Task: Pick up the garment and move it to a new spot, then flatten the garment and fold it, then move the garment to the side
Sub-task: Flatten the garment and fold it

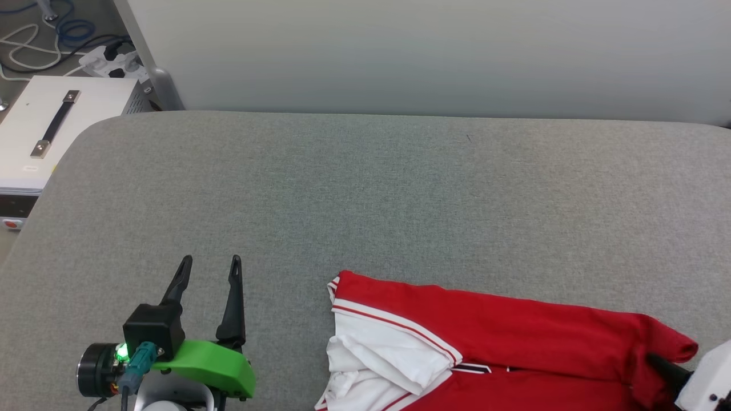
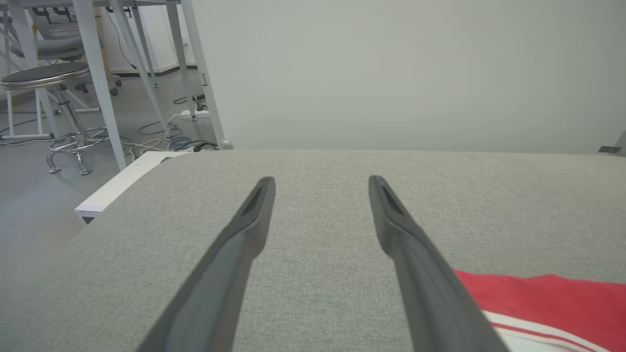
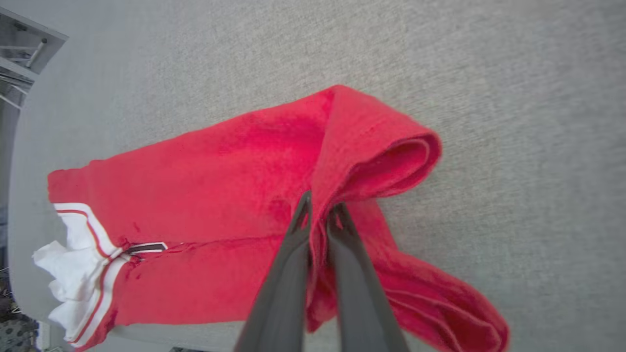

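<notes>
Garment (image 3: 205,190) pinched by right end effector (image 3: 321,205); left end effector (image 1: 211,261) spread.

Nothing readable from where I sit, honestly. The garment (image 1: 514,325) shows just a sliver of black, white-edged print (image 1: 473,368) at the fold, way too little to make out any letter or number. The white box (image 1: 85,120) has a small sticker (image 1: 28,168), but it's too tiny to read.

Garment (image 1: 514,331) is made of soft matt knit cloth; table (image 1: 365,188) is covered w/ coarse grey woven fabric. Left hand (image 1: 211,261): dark matt plastic fingers, glossy green plastic cover (image 1: 211,362).
</notes>
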Motion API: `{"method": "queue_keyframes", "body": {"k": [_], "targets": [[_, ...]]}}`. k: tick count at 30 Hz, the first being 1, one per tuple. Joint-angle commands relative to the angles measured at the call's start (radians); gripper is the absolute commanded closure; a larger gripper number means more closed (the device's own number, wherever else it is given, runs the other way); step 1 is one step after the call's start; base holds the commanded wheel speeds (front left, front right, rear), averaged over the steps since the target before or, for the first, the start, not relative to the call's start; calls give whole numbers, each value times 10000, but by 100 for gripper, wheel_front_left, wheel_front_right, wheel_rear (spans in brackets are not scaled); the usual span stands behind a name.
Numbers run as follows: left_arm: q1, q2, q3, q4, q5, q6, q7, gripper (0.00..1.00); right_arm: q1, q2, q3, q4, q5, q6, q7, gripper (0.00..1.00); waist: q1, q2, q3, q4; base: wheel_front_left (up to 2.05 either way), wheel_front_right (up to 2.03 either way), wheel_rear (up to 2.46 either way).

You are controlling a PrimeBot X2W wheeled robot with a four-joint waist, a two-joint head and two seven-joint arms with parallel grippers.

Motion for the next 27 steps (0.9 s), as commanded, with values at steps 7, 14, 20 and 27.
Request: {"method": "queue_keyframes", "body": {"k": [7,14,20,27], "targets": [[-8,-21,-17,9,-75,26,76,0,-188,1155,639,-674,2751,-7,1044,100,0,0,21,153,0,0,0],[-333,-31,-34,-99,-2,16,122,0,-449,1771,1440,-912,4500,-7,1232,100,0,0,261,472,0,0,0],[-631,-167,-1,-127,9,36,77,0,-902,1946,2819,-765,5318,-7,692,100,0,0,679,815,0,0,0],[-1051,-347,46,-17,52,-65,-81,0,-1428,1979,4511,-469,6027,-7,-221,100,0,0,1304,1289,0,0,0]]}}
